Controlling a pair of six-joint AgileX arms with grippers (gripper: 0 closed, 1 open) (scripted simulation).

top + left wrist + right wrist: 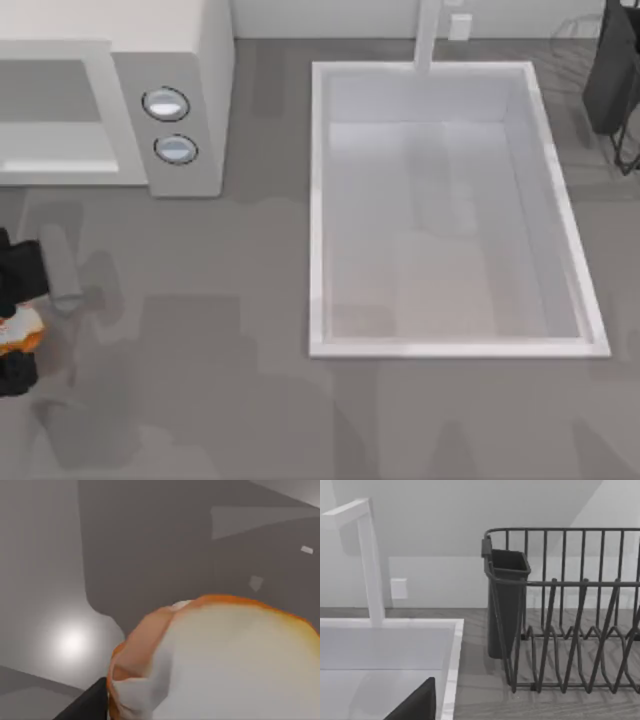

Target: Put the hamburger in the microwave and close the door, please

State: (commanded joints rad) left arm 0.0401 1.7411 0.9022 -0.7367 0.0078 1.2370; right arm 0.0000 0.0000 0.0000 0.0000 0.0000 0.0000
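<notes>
My left gripper (pixel 12 330) clamps the hamburger (pixel 22 328) at the table's left edge, in front of the microwave (pixel 170 90). The bun is round, so no long axis shows; its whitish top fills the lower right of my left wrist view. My right arm is parked near the dish rack (pixel 565 610).

A grey bench (pixel 250 400) spreads across the scene, its surface crossed by soft, blurred shadows. Set into it right of centre is a white rectangular sink basin (pixel 320 200) with a pale grey floor. A white faucet (pixel 428 35) rises at the basin's far edge, with a small white wall plate (pixel 460 26) just beside it. A dark wire dish rack (pixel 570 620) with a dark cutlery cup (pixel 506 605) stands at the far right. A plain pale wall (pixel 445 520) runs behind.
</notes>
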